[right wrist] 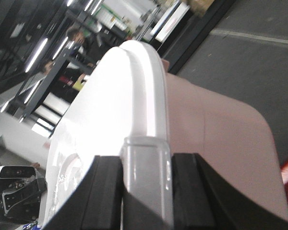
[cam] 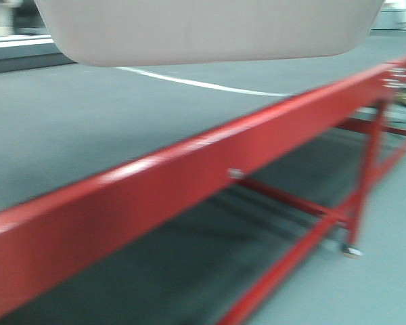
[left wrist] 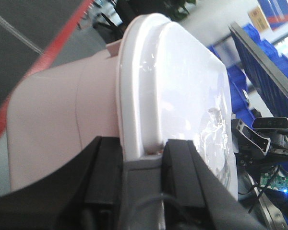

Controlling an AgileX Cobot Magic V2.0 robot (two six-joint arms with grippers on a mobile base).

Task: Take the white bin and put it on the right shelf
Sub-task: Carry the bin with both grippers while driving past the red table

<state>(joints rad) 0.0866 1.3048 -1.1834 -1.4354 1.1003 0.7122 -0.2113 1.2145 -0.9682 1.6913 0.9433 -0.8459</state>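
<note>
White bin hangs clear above the red-framed counter, gripped at both ends. The left claw is clamped on one grey end latch, and the right claw is clamped on the other. The bin's long axis runs straight ahead from each claw toward the other, so neither arm is nearer. Right shelf not identifiable in any view; carry direction undetermined.

I count one white bin with one glossy lid, and two grippers of mine: the left gripper and the right gripper. There is one red-framed counter. Of blue bins I see several, too blurred for an exact number.
</note>
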